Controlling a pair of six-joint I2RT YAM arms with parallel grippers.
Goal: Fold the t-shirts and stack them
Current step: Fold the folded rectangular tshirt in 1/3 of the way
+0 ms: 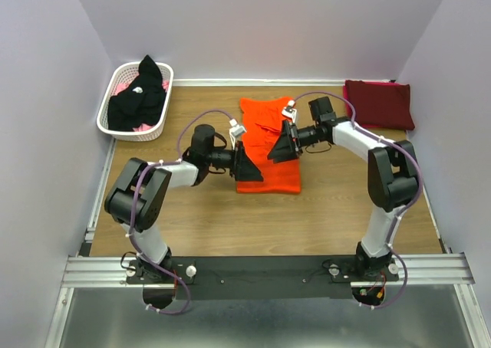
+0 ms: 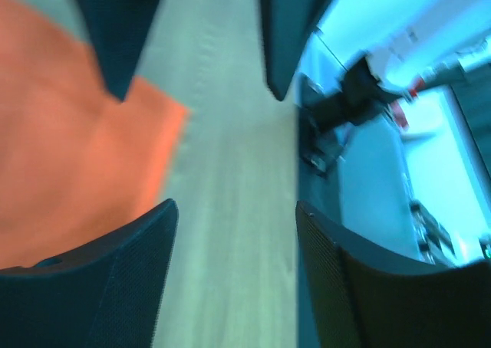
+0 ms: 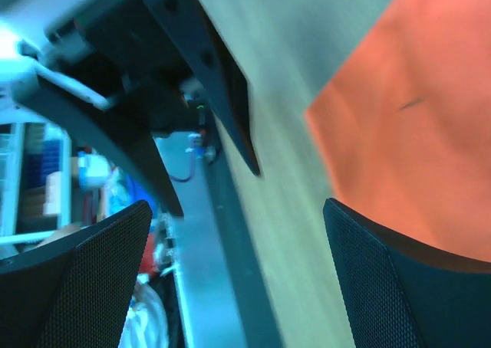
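**Left gripper** (image 1: pixel 248 164): fingers spread, nothing between them. It sat low over the left edge of the orange shirt (image 1: pixel 270 178), tips pointing right. In its wrist view bare table (image 1: pixel 230 221) showed in the gap, with orange cloth off to one side only.

**Right gripper** (image 1: pixel 282 146): fingers spread wide, holding nothing. It was slightly farther back than the left gripper, over the middle of the shirt, tips pointing left. The two grippers faced each other, close but not touching. In its wrist view the cloth lay beside one finger, not between the pair.

**Orange shirt**: flat on the table at centre, a narrow folded oblong. Its long axis ran from near to far. The near end was smooth and the far end rumpled. It lay beneath both grippers and was gripped by neither. The left arm was nearer its left edge and near corner. The right arm was nearer its right edge and far end.

**Judgement**: the next fold would probably run across the long axis, near end to far, so each gripper would need to drop onto the edge on its own side.

**Maroon shirt** (image 1: pixel 380 104): folded, at the far right and well apart from the orange shirt. The right arm was the nearer one. It was probably the base of the stack.

**Black shirt** (image 1: pixel 142 95): heaped unfolded in the basket (image 1: pixel 105 120) at the far left.
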